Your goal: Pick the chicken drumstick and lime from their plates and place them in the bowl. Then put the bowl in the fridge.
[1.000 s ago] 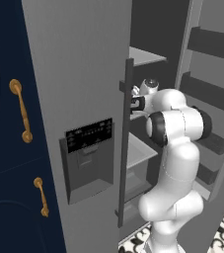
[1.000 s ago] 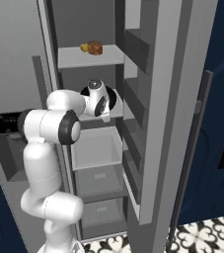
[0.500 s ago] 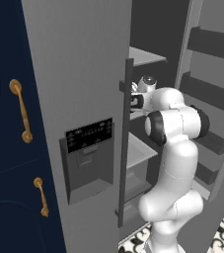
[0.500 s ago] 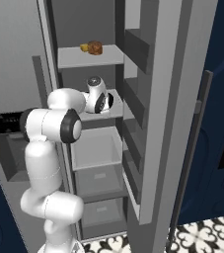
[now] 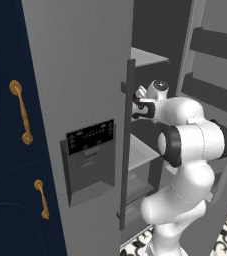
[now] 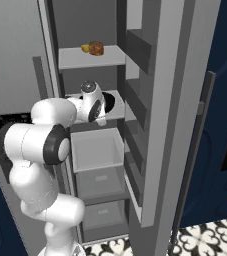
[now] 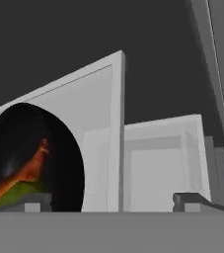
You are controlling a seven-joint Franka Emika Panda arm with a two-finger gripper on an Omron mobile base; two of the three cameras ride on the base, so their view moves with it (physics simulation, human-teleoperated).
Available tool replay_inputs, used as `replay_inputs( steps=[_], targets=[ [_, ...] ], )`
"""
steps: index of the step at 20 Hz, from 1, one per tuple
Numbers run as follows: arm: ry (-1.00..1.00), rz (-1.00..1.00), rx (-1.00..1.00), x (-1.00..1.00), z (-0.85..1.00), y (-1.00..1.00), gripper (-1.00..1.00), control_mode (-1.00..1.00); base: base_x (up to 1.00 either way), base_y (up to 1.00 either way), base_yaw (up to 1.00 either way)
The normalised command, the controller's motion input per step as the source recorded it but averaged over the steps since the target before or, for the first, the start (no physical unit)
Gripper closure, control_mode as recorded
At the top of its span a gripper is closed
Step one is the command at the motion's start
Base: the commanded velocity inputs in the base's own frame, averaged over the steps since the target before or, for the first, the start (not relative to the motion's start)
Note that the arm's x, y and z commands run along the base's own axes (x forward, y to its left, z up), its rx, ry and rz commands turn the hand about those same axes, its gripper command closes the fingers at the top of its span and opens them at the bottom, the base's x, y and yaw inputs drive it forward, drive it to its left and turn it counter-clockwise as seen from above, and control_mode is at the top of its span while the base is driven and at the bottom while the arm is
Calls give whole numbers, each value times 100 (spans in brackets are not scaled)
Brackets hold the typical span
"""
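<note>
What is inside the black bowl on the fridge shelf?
The bowl holds the drumstick lying over the lime. The lime's lower part and the bowl's bottom are hidden behind the grey band across the bottom of the view.

Grey fridge door (image 5: 80, 100) swung open, dark dispenser panel (image 5: 90, 137) on the other, closed door's face, long vertical handle (image 5: 126, 145) along the edge. White arm (image 5: 192, 150) reaching past the handle into the fridge interior — wrist at middle shelf (image 5: 140, 152) height. Navy cabinet (image 5: 10, 150) left, two gold handles (image 5: 21, 112).
</note>
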Motion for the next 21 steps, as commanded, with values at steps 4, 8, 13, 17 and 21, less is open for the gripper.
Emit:
replay_inputs(
  steps=[4, 8, 13, 17, 21],
  targets=[
    [0, 8, 1, -99, 63, 0, -100, -100, 0, 0, 0],
    [0, 25, -8, -100, 40, 0, -100, -100, 0, 0, 0],
    [0, 23, -22, -100, 7, 15, -100, -100, 0, 0, 0],
    [0, 18, -29, -100, -1, 19, -100, -100, 0, 0, 0],
    [0, 13, -24, -100, -1, 13, -100, -100, 0, 0, 0]
  ],
)
